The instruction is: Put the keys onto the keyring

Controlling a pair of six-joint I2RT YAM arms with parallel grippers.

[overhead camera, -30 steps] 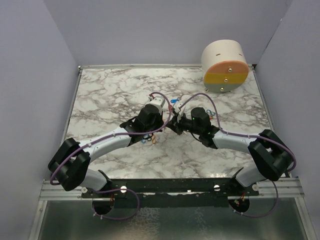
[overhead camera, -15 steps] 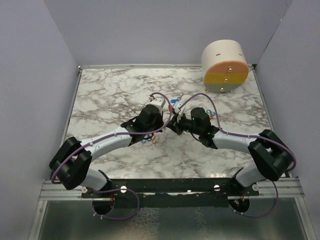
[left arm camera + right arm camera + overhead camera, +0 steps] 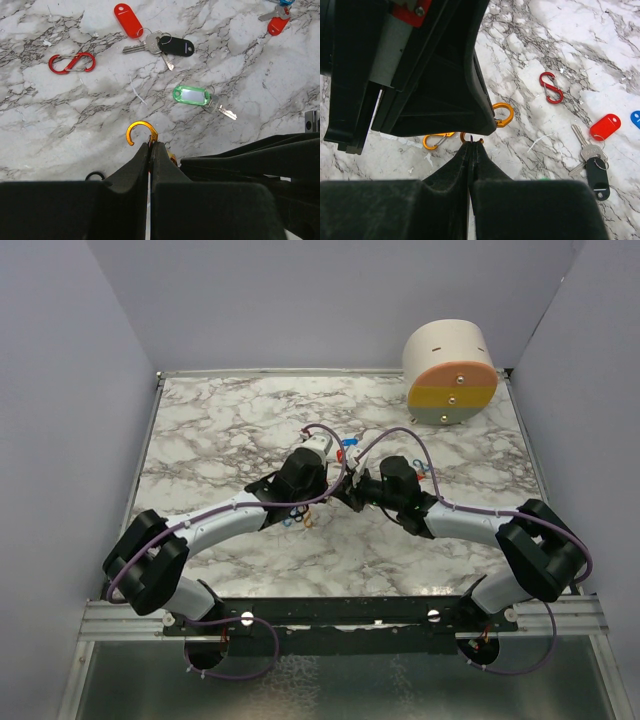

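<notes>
Left gripper is clamped shut on an orange loop of the keyring, over the middle of the counter. Right gripper meets it tip to tip, also closed, and looks to be pinching another orange bit of the same bunch.

The keys are loose on the marble just past the tips. There's a stray red clip, then the red-tag key touching the black-tag key, and the green-tag key on its own. A round cream drum sits in the far right corner.
</notes>
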